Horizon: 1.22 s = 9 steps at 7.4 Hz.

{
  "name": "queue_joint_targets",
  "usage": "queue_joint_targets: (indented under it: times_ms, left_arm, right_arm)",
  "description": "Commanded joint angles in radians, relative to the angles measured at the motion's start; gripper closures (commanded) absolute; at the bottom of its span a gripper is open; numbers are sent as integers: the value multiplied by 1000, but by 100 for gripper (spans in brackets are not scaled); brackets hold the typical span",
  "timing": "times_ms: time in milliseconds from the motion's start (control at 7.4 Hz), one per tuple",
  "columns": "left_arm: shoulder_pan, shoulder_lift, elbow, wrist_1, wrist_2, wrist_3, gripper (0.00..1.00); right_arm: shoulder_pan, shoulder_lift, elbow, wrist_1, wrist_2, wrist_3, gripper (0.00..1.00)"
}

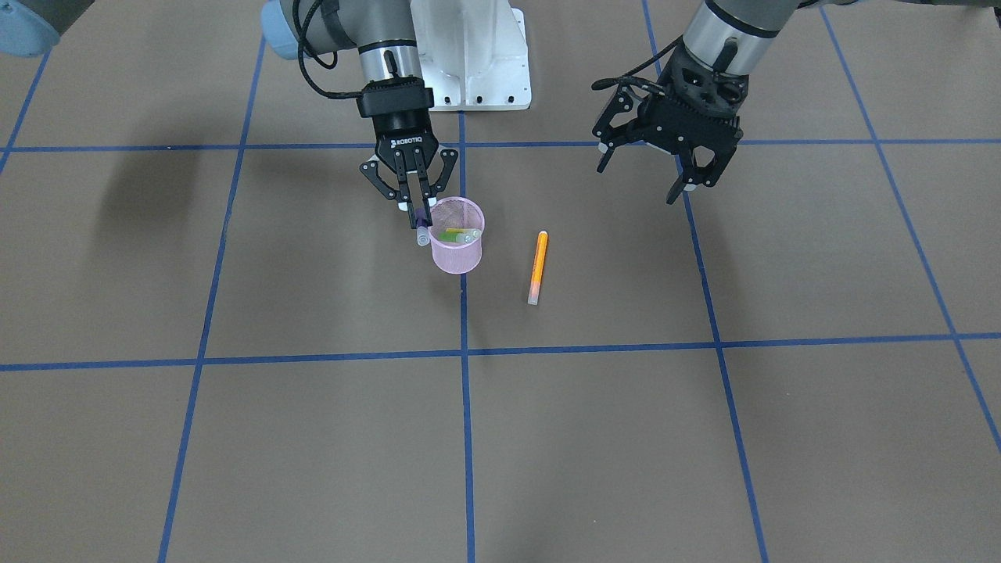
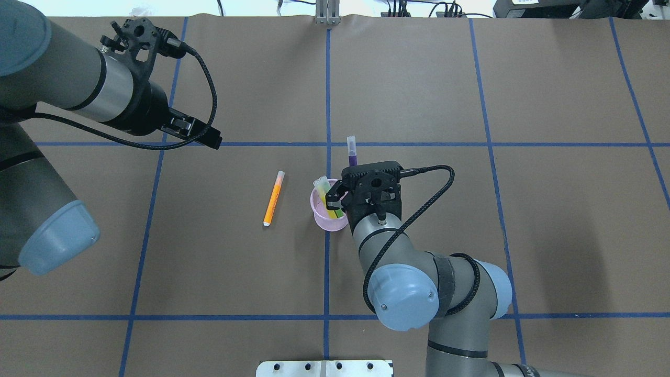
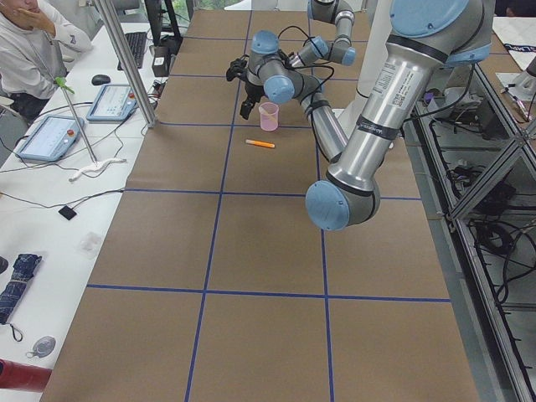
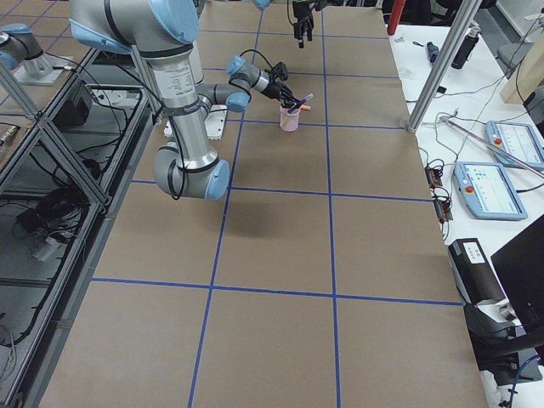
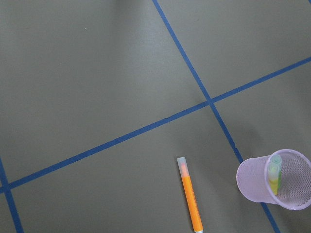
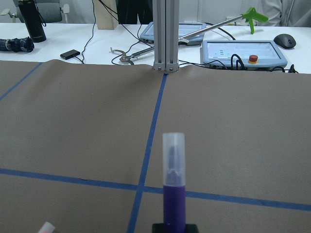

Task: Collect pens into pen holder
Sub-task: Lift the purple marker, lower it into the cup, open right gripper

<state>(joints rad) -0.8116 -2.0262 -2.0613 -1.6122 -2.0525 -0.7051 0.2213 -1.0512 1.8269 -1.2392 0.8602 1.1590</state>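
Note:
The pink mesh pen holder (image 1: 457, 249) stands upright near the table's middle, with the green and yellow pens (image 1: 460, 234) inside it. My right gripper (image 1: 418, 213) is shut on the purple pen (image 1: 422, 231), held in the air just beside the holder's rim, outside it. The purple pen's pale cap sticks out past the fingertips in the right wrist view (image 6: 174, 184) and in the overhead view (image 2: 352, 152). The orange pen (image 1: 538, 266) lies flat on the table beside the holder. My left gripper (image 1: 645, 168) is open and empty, raised above the table beyond the orange pen.
The white robot base (image 1: 469, 55) stands behind the holder. Blue tape lines (image 1: 464, 352) cross the brown table cover. The left wrist view shows the orange pen (image 5: 189, 194) and the holder (image 5: 257, 187) from above.

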Motion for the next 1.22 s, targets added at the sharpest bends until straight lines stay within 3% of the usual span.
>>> queue_joint_targets:
  times_ms: [0,405,541,1081]
  left_arm:
    - [0,1,7,-2,0,1,0]
    - [0,-3,13,-2,0,3,0]
    - [0,-3,13,-2,0,3,0]
    - [0,-5,17,-2,0,4,0]
  right_arm:
    - [-17,37,-18,1,-23,-15,100]
    - [-17,73,-75,1,-38,-16,100]
    - [-17,73,-75,1,-38,-36,89]
    - [-25,74,-75,3,-40,-42,2]
